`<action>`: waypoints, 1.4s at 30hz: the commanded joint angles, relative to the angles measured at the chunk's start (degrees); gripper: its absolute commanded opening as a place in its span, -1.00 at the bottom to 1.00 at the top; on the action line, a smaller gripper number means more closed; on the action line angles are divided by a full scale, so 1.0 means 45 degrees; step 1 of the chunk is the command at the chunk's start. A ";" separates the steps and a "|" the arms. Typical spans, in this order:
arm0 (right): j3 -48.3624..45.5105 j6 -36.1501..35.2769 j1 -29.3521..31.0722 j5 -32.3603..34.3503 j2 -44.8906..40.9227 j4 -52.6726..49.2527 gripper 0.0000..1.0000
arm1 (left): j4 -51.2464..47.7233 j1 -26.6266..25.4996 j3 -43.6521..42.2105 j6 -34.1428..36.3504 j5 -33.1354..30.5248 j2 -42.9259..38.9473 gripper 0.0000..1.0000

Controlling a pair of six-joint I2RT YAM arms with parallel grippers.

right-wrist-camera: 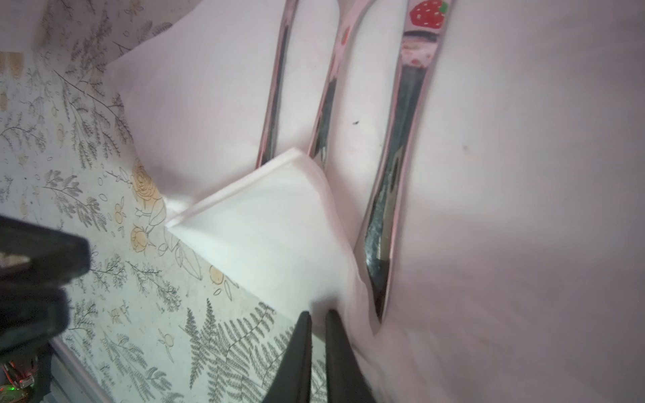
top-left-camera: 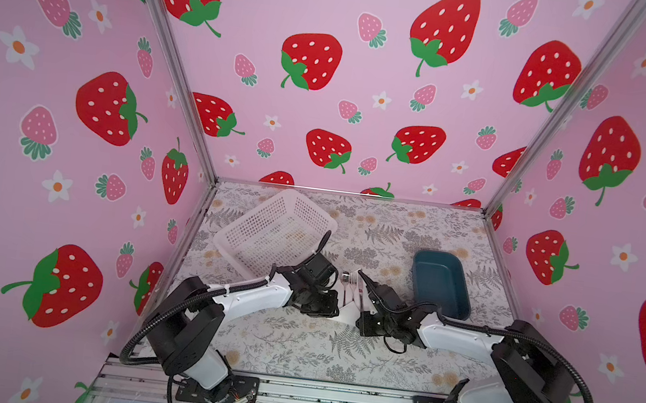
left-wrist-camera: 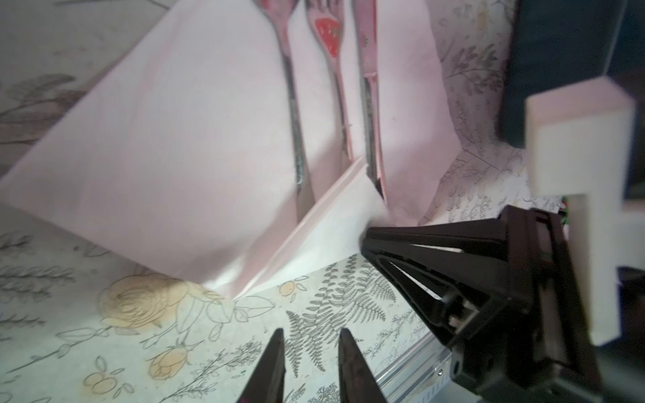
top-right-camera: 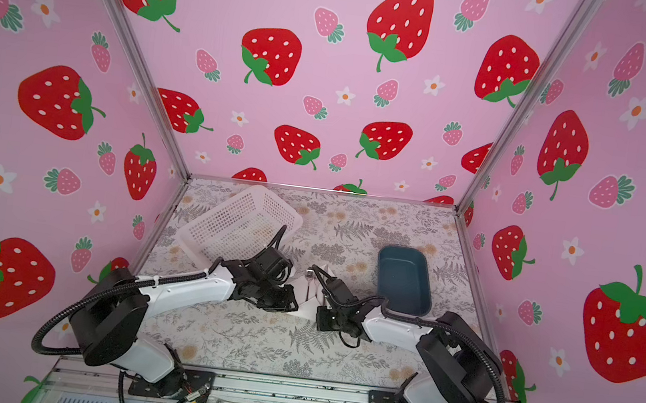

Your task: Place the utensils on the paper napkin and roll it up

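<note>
Thin white square paper napkin lay on the floral-print tablecloth, between the two arms in both top views. Three slim shiny utensils with dark tapering handles rested on it side by side, nearly parallel: spoon, fork, knife. Their heads pointed toward the back wall. Near corner of the napkin was folded up over the handle ends; the knife handle stayed uncovered just beside the flap.

Right gripper: jaws almost together, tips at the flap's edge, apparently pinching the paper. From the left wrist view its tips touched the flap.

Left gripper: jaws parted, nothing between them, over bare cloth near the folded corner, not touching the napkin.

White perforated plastic basket sat tilted at back left. Dark teal plastic tub sat at right, apart from the napkin.
</note>
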 commanded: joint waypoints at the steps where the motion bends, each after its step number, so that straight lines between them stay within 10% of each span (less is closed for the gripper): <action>1: 0.0122 0.0223 -0.0101 0.0536 0.0015 -0.0771 -0.72 | 0.0452 -0.0216 0.0987 -0.0102 0.1056 0.0963 -0.52; 42: -0.2311 0.1106 -0.2760 -0.0179 -0.3392 -0.0292 -0.64 | 0.0170 -0.1185 0.3486 0.0070 0.1406 0.4625 -0.55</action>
